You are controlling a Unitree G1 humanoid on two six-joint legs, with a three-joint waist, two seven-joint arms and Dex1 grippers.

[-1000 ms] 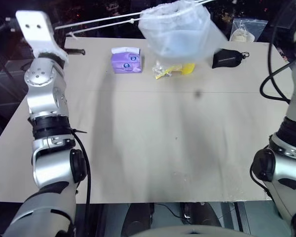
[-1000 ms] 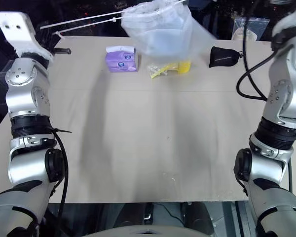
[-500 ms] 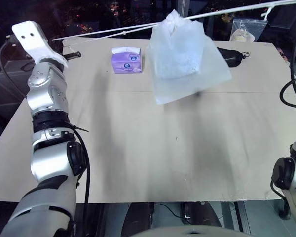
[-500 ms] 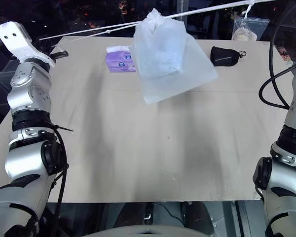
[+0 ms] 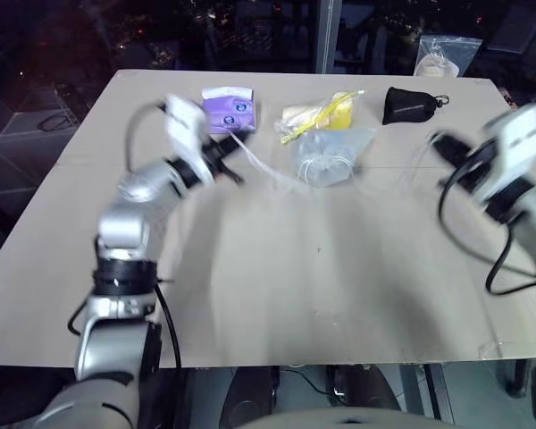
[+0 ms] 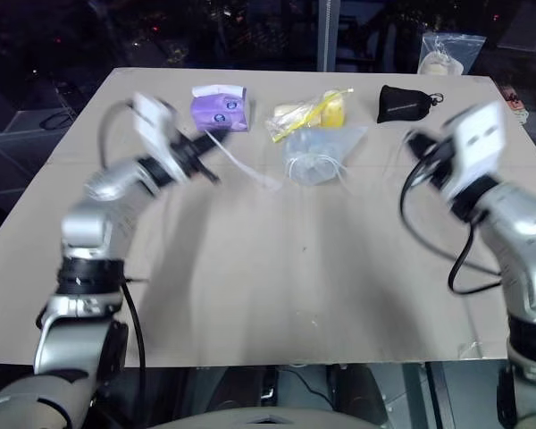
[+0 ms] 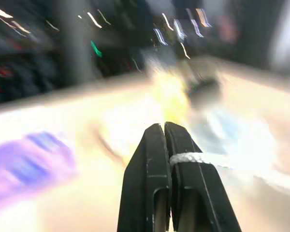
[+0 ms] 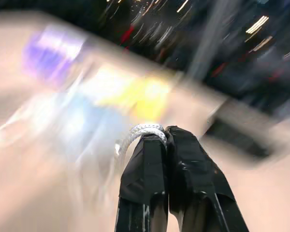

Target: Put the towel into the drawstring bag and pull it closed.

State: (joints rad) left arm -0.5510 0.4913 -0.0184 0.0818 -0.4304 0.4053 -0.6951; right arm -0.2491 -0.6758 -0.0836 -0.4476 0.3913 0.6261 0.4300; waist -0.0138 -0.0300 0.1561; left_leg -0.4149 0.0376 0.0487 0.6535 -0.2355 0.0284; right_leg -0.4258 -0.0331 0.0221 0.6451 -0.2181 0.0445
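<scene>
Up close, both wrist views show each end effector [image 7: 164, 126] [image 8: 165, 131] clenched on white cord [image 7: 186, 158].

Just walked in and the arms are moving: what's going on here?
The robot is closing a drawstring bag, which lies on the table with something pale blue, likely the towel, inside. The left gripper and right gripper are each shut on a white cord. Behind the bag sit a yellow packet, a purple tissue pack and a black pouch.
</scene>
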